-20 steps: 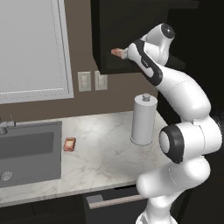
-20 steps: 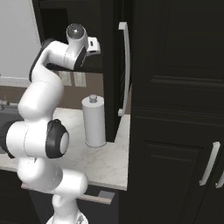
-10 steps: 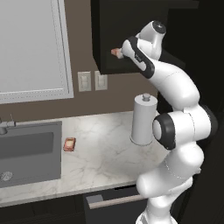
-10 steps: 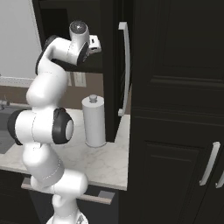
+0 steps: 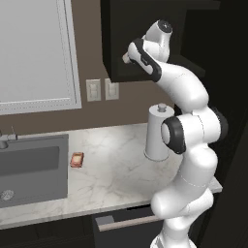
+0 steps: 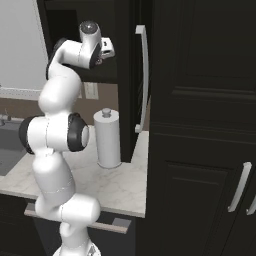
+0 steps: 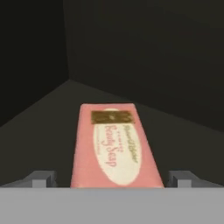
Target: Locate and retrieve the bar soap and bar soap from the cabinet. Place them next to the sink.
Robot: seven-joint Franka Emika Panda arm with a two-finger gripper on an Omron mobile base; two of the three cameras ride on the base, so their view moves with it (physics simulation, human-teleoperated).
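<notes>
One bar soap (image 7: 113, 146), pink with a pale oval label, lies flat on the black shelf of the cabinet (image 5: 140, 29). My gripper (image 7: 113, 179) is open inside the cabinet, and the bar's near end lies between its fingertips (image 7: 42, 178) with a gap on each side. From the left base camera the gripper (image 5: 126, 58) is at the cabinet's lower edge. The other bar soap (image 5: 77, 159) rests on the marble counter, just right of the sink (image 5: 29, 169).
A white paper-towel roll (image 5: 156, 133) (image 6: 108, 139) stands on the counter below the arm. A front with a handle under the counter is shut. Tall black cabinet doors (image 6: 200, 125) with a long handle (image 6: 142, 80) rise at the right. A faucet (image 5: 6, 140) stands behind the sink.
The hand has pushed a little farther left into the cabinet, and the arm's upper links have swung upward. The soap by the sink has not moved.
</notes>
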